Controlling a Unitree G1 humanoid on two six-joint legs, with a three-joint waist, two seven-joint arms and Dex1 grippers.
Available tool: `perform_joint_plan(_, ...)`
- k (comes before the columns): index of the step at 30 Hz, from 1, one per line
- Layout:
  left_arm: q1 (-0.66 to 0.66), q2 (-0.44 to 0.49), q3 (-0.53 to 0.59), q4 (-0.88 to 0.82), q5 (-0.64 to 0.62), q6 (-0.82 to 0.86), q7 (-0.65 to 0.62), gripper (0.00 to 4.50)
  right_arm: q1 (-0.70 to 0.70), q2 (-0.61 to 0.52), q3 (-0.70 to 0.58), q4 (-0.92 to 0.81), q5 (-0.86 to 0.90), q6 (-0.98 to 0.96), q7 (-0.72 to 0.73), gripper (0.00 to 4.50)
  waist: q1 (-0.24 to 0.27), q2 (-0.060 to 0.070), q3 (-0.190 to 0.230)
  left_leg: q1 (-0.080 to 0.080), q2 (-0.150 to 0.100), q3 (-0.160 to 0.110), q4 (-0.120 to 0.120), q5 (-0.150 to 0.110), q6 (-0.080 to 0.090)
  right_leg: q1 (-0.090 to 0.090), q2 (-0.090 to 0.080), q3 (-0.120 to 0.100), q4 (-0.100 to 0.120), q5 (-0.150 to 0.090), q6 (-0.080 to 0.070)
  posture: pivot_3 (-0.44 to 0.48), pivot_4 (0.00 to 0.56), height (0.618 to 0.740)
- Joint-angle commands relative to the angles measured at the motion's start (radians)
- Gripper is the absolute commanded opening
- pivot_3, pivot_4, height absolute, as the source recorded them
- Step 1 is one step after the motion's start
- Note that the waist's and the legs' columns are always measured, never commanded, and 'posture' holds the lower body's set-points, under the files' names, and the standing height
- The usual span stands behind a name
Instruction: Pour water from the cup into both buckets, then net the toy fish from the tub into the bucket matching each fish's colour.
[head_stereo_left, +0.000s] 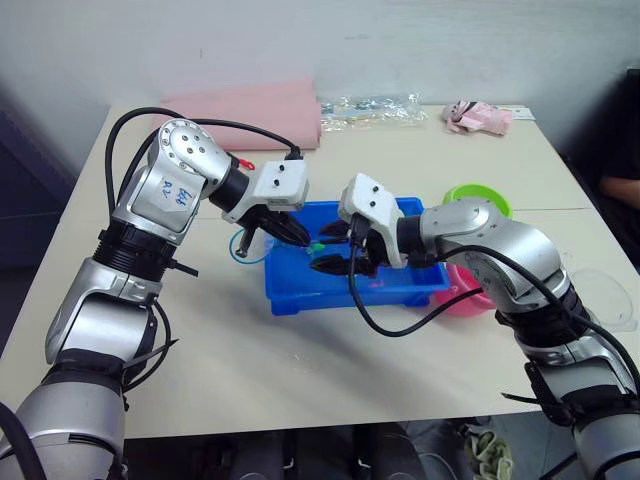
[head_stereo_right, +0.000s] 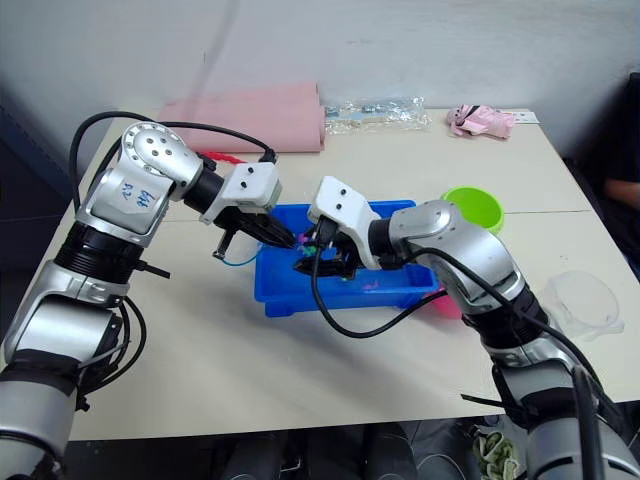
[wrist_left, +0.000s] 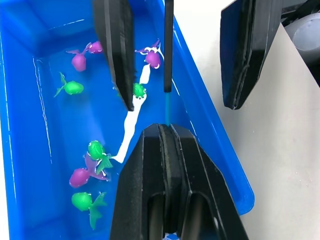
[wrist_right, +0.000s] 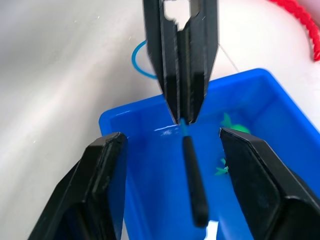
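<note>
A: If released too soon by the left gripper (wrist_left: 162, 132), now clamped shut on the thin blue stem, drops straight into the water, that small round scoop net with light blue hoop and dark straight handle (wrist_right: 194, 185).

B: Agreed. Depends on the right gripper (wrist_right: 172, 142), spread wide open on either side of the dark handle end, touching nothing. Needs to close squarely first.

A: Might also miss. Thin rod, wide gap, easy to nudge sideways and twist in the left pinch.

B: Or knock black fingers together, standing tip to tip over the shallow rectangular bright blue plastic tub (head_stereo_left: 330, 300).

A: And the hoop? Sits outside, at nine o'clock of the tub, over the pale tabletop (head_stereo_left: 300, 370). Cannot tell whether resting on it. Could catch the rim when swung in.

B: Worth watching. Tiny green and pink plastic toy fish (wrist_left: 73, 88) all in the tub, none netted. Lime green round plastic pail (head_stereo_left: 478, 195) at two o'clock, pink round plastic pail (head_stereo_left: 465, 300) at four o'clock, clear wide-mouthed plastic cup (head_stereo_right: 580, 295) further out at three o'clock.
</note>
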Motion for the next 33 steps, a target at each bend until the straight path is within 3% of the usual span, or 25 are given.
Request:
perform_joint_plan(1,-0.026,-0.008,0.009,-0.022,-0.012,-0.001,-0.016,0.00,-0.026,0.006,-0.049,-0.032,0.000,-0.001,-0.003,1.54,0.000,0.000,0.000,0.000,0.000,0.000,0.000,0.000,0.000,0.000,0.000,0.000,0.000,0.000,0.000,0.000,0.150,0.738)
perform_joint_plan(5,-0.034,-0.014,0.012,-0.011,-0.013,0.000,-0.011,0.00,-0.025,0.003,-0.046,-0.031,-0.008,-0.004,0.001,0.07,0.000,0.000,0.000,0.000,0.000,0.000,0.000,0.000,0.000,0.000,0.000,0.000,0.000,0.000,0.000,0.000,0.150,0.738)
perform_joint_plan(11,-0.053,-0.039,0.053,0.013,-0.056,0.044,0.003,0.00,-0.016,-0.009,-0.048,-0.041,-0.021,-0.011,0.004,0.07,0.000,0.000,0.000,0.000,0.000,0.000,0.000,0.000,0.000,0.000,0.000,0.000,0.000,0.000,0.000,0.000,0.150,0.738)
perform_joint_plan(12,-0.054,-0.046,0.073,0.013,-0.076,0.069,0.010,0.67,-0.012,-0.011,-0.056,-0.048,-0.020,-0.009,0.001,0.00,0.000,0.000,0.000,0.000,0.000,0.000,0.000,0.000,0.000,0.000,0.000,0.000,0.000,0.000,0.000,0.000,0.150,0.738)
perform_joint_plan(15,-0.049,-0.047,0.137,0.000,-0.146,0.170,0.019,1.55,0.013,-0.033,-0.105,-0.092,0.003,0.019,-0.011,0.00,0.000,0.000,0.000,0.000,0.000,0.000,0.000,0.000,0.000,0.000,0.000,0.000,0.000,0.000,0.000,0.000,0.150,0.738)
perform_joint_plan(16,-0.038,-0.039,0.161,-0.013,-0.171,0.188,0.015,2.11,0.026,-0.047,-0.131,-0.115,0.014,0.034,-0.015,0.00,0.001,0.000,0.000,0.000,0.000,0.000,0.000,0.000,0.000,0.000,0.000,0.000,0.000,0.000,0.000,0.000,0.150,0.738)
perform_joint_plan(17,-0.021,-0.030,0.190,-0.034,-0.204,0.209,0.006,2.23,0.040,-0.063,-0.159,-0.139,0.023,0.048,-0.020,0.00,0.001,0.000,0.000,0.000,0.000,0.000,0.000,0.000,0.000,0.000,0.000,0.000,0.000,0.000,0.000,0.000,0.150,0.738)
perform_joint_plan(19,0.037,-0.009,0.261,-0.104,-0.287,0.255,-0.010,3.13,0.073,-0.105,-0.215,-0.185,0.028,0.071,-0.030,0.00,0.001,0.000,0.000,0.000,0.000,0.000,0.000,0.000,0.000,0.000,0.000,0.000,0.000,0.000,0.000,0.000,0.150,0.738)
perform_joint_plan(22,0.086,0.008,0.303,-0.172,-0.342,0.319,-0.002,3.94,0.104,-0.141,-0.259,-0.225,0.034,0.094,-0.037,0.00,0.001,0.000,0.000,0.000,0.000,-0.001,0.000,0.000,0.000,0.000,0.000,0.000,-0.001,0.000,0.000,0.000,0.150,0.738)
perform_joint_plan(23,0.139,0.021,0.328,-0.220,-0.368,0.358,0.020,4.44,0.140,-0.168,-0.326,-0.257,0.066,0.153,-0.047,0.00,0.001,0.000,0.000,0.000,0.000,-0.001,0.000,0.000,0.000,0.000,0.000,0.000,-0.001,0.000,0.000,0.000,0.150,0.738)
perform_joint_plan(28,0.355,0.059,0.382,-0.372,-0.395,0.377,0.083,4.47,0.328,-0.241,-0.565,-0.383,0.144,0.345,-0.063,0.00,0.002,0.001,0.000,0.000,0.000,-0.001,0.000,0.000,0.000,0.000,0.000,0.000,0.001,0.000,0.000,0.000,0.150,0.738)
perform_joint_plan(33,0.471,0.046,0.393,-0.491,-0.421,0.395,0.183,4.47,0.471,-0.345,-0.627,-0.414,0.076,0.213,-0.055,0.00,0.008,0.003,-0.001,0.001,0.000,-0.003,0.001,-0.001,0.000,0.004,0.001,0.000,-0.002,0.000,0.000,0.000,0.150,0.738)
